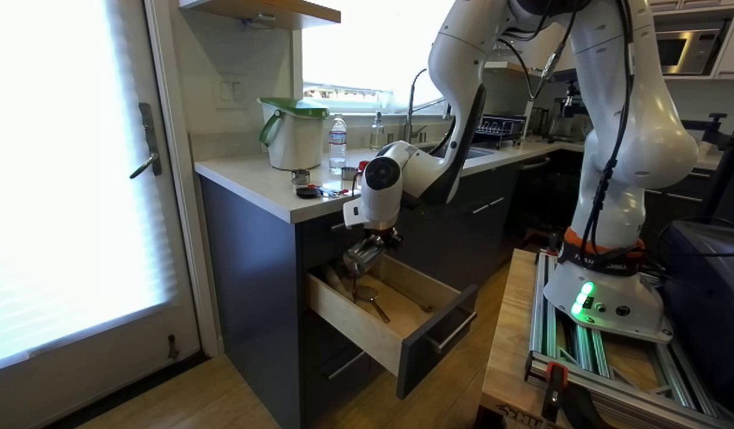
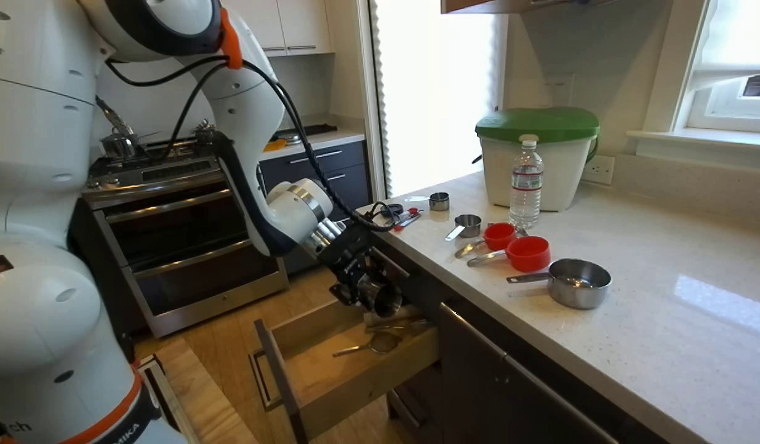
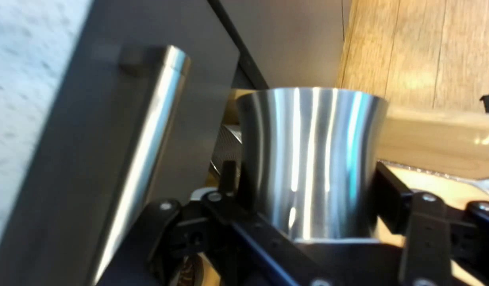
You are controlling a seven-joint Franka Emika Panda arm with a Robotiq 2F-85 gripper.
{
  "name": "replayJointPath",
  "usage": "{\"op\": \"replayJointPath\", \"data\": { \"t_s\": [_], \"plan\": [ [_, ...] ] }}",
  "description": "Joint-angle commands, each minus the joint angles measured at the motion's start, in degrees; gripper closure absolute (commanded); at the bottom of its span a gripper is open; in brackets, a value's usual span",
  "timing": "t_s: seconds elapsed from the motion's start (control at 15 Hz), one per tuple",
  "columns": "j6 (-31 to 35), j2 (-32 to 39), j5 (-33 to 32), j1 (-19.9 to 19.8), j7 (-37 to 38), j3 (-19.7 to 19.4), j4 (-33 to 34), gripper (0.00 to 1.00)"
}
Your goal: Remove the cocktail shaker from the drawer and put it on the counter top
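The cocktail shaker [image 3: 308, 139] is a shiny steel cup held between the two black fingers of my gripper [image 3: 308, 184] in the wrist view. In both exterior views the gripper [image 1: 389, 237] [image 2: 357, 280] holds the shaker [image 1: 364, 255] [image 2: 381, 297] tilted, above the rear part of the open drawer [image 1: 355, 322] [image 2: 371, 382]. The shaker is lower than the white counter top [image 1: 242, 179] [image 2: 670, 314], beside the cabinet front. The fingers hide part of its sides in the wrist view.
A small strainer [image 1: 367, 293] and other utensils lie in the drawer. A cabinet handle [image 3: 149, 139] is close beside the shaker. On the counter stand a green-lidded bin [image 2: 540, 166], a water bottle [image 2: 526, 191], red cups [image 2: 528, 254] and a steel measuring cup [image 2: 578, 283].
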Motion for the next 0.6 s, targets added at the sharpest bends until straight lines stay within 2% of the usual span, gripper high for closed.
{"op": "replayJointPath", "data": {
  "t_s": [0.0,0.27,0.53],
  "plan": [
    [-8.2,-11.0,-0.8,-0.3,-6.6,1.6,-7.3,0.44],
    [-18.7,-19.7,-2.2,0.8,-13.6,4.1,-10.9,0.44],
    [-26.3,-27.3,-5.7,2.1,-17.8,7.3,-12.8,0.44]
  ]
}}
